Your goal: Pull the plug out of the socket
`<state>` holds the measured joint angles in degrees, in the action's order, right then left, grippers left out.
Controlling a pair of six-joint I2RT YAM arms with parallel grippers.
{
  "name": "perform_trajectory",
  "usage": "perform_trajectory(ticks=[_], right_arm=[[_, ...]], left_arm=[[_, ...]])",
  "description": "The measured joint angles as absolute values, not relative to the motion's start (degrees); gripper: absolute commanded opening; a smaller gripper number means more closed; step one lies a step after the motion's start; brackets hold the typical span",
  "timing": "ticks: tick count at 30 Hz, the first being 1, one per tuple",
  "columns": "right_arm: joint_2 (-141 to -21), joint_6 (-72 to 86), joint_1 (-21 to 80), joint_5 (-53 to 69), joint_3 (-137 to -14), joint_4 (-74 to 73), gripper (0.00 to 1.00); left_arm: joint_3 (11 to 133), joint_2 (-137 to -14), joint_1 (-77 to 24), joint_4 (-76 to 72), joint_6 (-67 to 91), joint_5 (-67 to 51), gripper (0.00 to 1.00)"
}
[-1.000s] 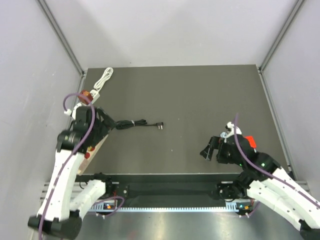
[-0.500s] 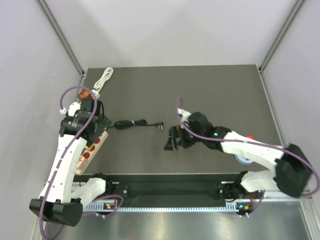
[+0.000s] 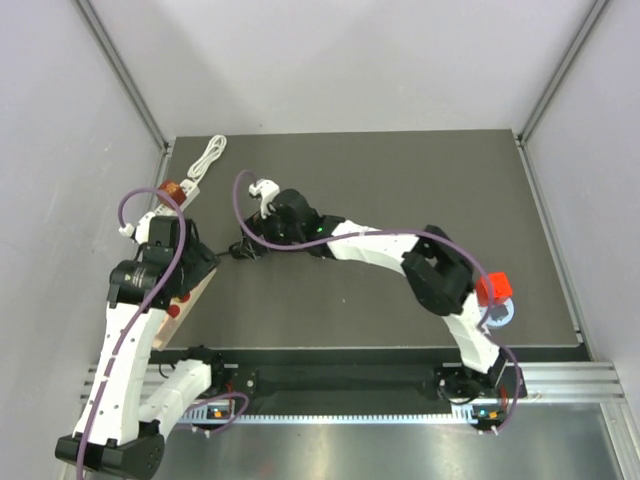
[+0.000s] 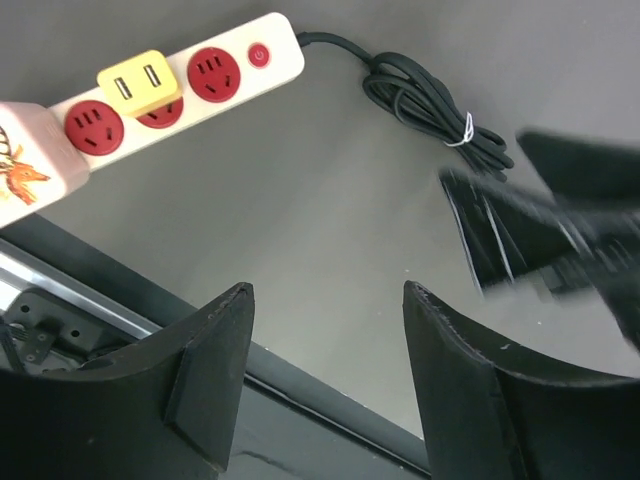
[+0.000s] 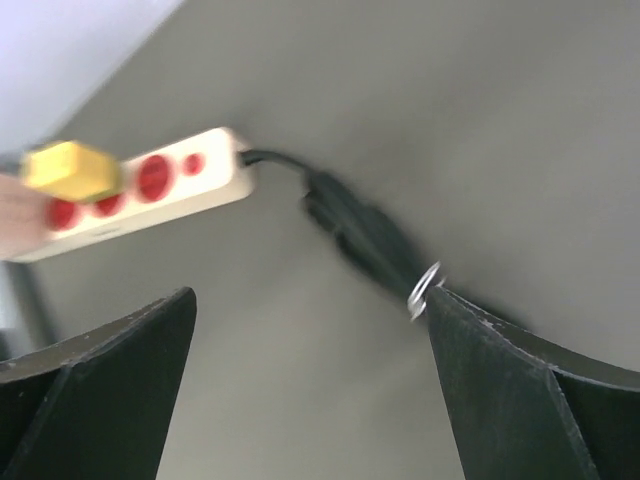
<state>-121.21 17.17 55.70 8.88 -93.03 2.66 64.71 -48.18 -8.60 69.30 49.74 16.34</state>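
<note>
Near the left edge of the table (image 3: 400,190) lies a cream power strip (image 4: 245,70) with one yellow plug (image 4: 140,82) seated in it, over the middle of the three red sockets that show. The plug is a small block with two slots on its face. One red button sits at the strip's end, where one black cord (image 4: 430,105) leaves it, coiled and tied with a white band. The left gripper (image 4: 328,290) hangs above, fingers spread and empty. The right gripper (image 5: 310,295), near the cord, is likewise spread and empty.
</note>
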Motion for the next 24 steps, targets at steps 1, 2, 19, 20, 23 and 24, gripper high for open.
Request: perform_trajectory(ticks=[1,2,19,20,23,24], right_arm=[[-123.11,15.68,55.70,8.75,-95.15,1.91,0.94],[-125.32,13.87,55.66,8.64,-97.32,1.13,0.93],[-139.57,1.30,55.27,4.91,-112.18,-10.90,0.18],[-138.76,1.34,55.37,4.64,-111.02,-10.52,0.12],[-134.52,0.78,55.59,2.39,-104.38,-9.26,0.00],[-132.88,0.75,55.57,1.74,-101.67,-8.34,0.00]], left_arm=[[64.71,-48.12,-8.60,69.38,49.54,16.78,0.68],[64.71,-48.07,-8.60,69.45,49.47,17.04,0.68],[64.93,-50.52,-8.60,69.76,49.39,19.68,0.66],[64.77,-50.52,-8.60,69.56,49.41,19.25,0.66],[64.18,-50.63,-8.60,69.06,49.47,18.39,0.66],[64.10,-50.76,-8.60,68.99,49.50,18.22,0.66]])
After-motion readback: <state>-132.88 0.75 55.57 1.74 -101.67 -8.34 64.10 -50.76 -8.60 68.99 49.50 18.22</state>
